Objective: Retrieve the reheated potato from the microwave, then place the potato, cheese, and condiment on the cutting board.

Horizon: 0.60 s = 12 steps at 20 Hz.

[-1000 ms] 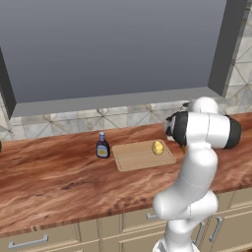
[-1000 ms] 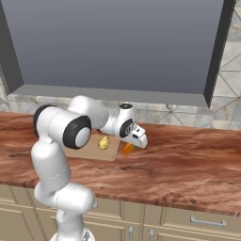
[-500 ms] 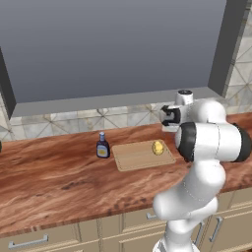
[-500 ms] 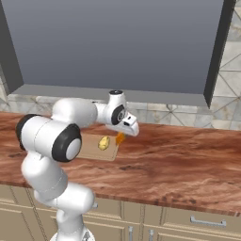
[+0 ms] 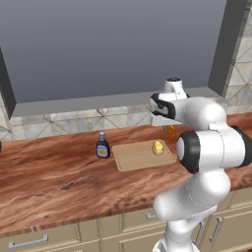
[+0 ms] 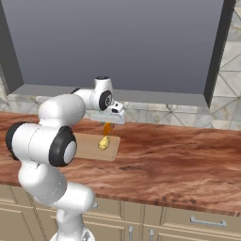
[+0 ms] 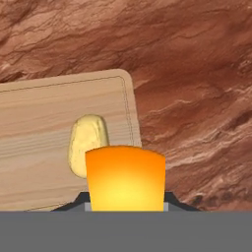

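The cheese (image 7: 126, 178) is pinched between the two fingertips of the gripper (image 7: 126, 199), whose jaws are pressed against its sides. In the hand view the orange wedge is seen in front of the potato (image 7: 87, 144), which is laid on the board (image 7: 44, 138) near its rounded corner. The cheese (image 6: 108, 128) is held up in the air, above the board's (image 6: 87, 147) edge and clear of its surface, just over the potato (image 6: 104, 142) as seen from the right base view. From the left base view the cheese (image 5: 170, 131) is seen under the gripper (image 5: 169, 127), above and just beside the board's (image 5: 137, 156) far right corner, with the potato (image 5: 157, 147) resting near that end.

The condiment (image 5: 102, 145) is stood upright on the counter (image 5: 54, 177), just beside the board's left edge; whether the two are touching cannot be told. The counter's reddish wood grain is shown around the board in the hand view. A dark panel (image 5: 113, 44) is set in the wall above a tiled backsplash (image 5: 64, 124) behind the counter.
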Available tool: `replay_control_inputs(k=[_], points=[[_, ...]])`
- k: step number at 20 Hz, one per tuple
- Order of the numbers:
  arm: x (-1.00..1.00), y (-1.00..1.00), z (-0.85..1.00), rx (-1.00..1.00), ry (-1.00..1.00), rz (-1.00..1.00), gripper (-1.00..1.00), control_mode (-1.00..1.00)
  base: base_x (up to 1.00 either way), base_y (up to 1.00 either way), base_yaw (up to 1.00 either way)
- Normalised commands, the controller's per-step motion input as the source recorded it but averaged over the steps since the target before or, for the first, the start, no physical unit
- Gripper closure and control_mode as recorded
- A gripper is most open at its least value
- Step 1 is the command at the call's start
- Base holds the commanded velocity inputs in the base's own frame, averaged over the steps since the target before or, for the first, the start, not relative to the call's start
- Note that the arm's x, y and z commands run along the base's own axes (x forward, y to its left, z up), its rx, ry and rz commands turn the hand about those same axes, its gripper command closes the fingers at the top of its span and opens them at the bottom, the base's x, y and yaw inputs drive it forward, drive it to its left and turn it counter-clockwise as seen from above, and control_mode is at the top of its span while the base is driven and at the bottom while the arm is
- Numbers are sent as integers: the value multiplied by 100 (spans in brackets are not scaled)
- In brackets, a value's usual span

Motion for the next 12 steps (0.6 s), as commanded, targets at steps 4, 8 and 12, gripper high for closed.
replay_control_inputs(k=[4, 8, 12], points=[[-3, 62, 14, 1, 9, 16, 100, -100, 0, 0, 0], [-6, 58, 0, 1, 7, 13, 100, -100, 0, 0, 0], [-5, 44, -28, 1, 12, 11, 100, -100, 0, 0, 0]])
